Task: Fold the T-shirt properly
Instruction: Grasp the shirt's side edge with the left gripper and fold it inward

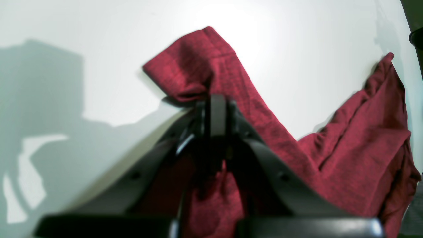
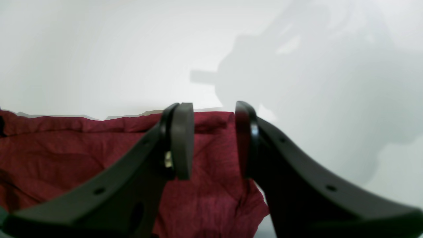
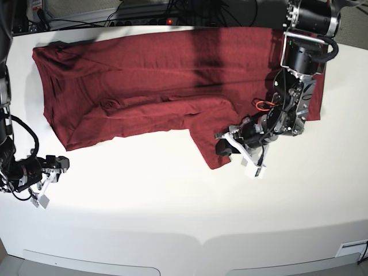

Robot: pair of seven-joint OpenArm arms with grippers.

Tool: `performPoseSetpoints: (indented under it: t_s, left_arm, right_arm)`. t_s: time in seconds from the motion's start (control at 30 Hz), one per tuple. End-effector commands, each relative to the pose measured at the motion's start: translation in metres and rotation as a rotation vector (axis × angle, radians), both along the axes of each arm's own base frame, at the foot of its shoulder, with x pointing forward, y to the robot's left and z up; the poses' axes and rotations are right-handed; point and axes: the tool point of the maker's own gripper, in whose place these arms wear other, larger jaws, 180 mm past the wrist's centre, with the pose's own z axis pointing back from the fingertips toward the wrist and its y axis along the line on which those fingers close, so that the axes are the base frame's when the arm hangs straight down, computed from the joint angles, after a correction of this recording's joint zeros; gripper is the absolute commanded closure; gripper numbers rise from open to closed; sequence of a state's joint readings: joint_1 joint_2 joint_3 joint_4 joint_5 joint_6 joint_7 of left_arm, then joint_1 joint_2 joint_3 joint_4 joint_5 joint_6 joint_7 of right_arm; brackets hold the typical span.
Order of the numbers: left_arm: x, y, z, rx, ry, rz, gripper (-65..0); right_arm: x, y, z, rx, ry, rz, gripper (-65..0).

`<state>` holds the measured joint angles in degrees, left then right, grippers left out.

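The dark red T-shirt [image 3: 144, 75] lies spread across the back half of the white table [image 3: 172, 213], with one long sleeve [image 3: 210, 129] running toward the front. My left gripper [image 3: 225, 147] sits at that sleeve's end. In the left wrist view its fingers [image 1: 214, 102] are shut on a pinch of the sleeve [image 1: 198, 62], and the cuff bunches up just beyond them. My right gripper [image 3: 57, 164] hovers over bare table just in front of the shirt's near-left corner. It is open [image 2: 214, 138], and the T-shirt's hem [image 2: 66, 155] shows behind its fingers.
Cables and a power strip [image 3: 144, 20] run along the table's far edge behind the shirt. The left arm's column [image 3: 302, 63] stands over the shirt's right end. The table's rounded front edge [image 3: 190, 244] is near the bottom.
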<state>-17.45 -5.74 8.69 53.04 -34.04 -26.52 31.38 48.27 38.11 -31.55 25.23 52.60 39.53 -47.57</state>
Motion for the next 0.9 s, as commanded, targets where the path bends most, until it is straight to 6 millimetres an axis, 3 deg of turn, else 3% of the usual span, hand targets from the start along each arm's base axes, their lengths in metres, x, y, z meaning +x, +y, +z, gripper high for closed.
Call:
performPoseSetpoints:
  t_s: [0.0, 0.17, 0.3, 0.5, 0.67, 0.87]
  left_arm:
    - [0.009, 0.001, 0.011, 0.000, -0.023, 0.001, 0.0]
    - [0.009, 0.005, 0.032, -0.006, -0.091, -0.004, 0.0]
    - [0.006, 0.047, 0.052, 0.047, -0.140, 0.110, 0.0]
    - [-0.043, 0.100, 0.069, 0.108, -0.178, 0.218, 0.0]
    - [-0.085, 0.121, 0.082, 0.127, -0.191, 0.285, 0.0]
    - [-0.117, 0.140, 0.111, 0.165, -0.238, 0.357, 0.0]
  right_arm:
    - [0.016, -0.007, 0.023, 0.001, -0.064, -0.006, -21.4]
    - [0.016, -0.006, 0.023, 0.002, -0.067, -0.007, -21.4]
    - [0.019, -0.006, 0.024, 0.005, -0.082, -0.010, -21.4]
    - [0.023, -0.002, 0.025, 0.014, -0.099, -0.009, -21.4]
    - [0.025, 0.006, 0.023, 0.024, -0.099, 0.002, -21.4]
    - [0.027, 0.017, 0.020, 0.037, -0.098, 0.017, -21.4]
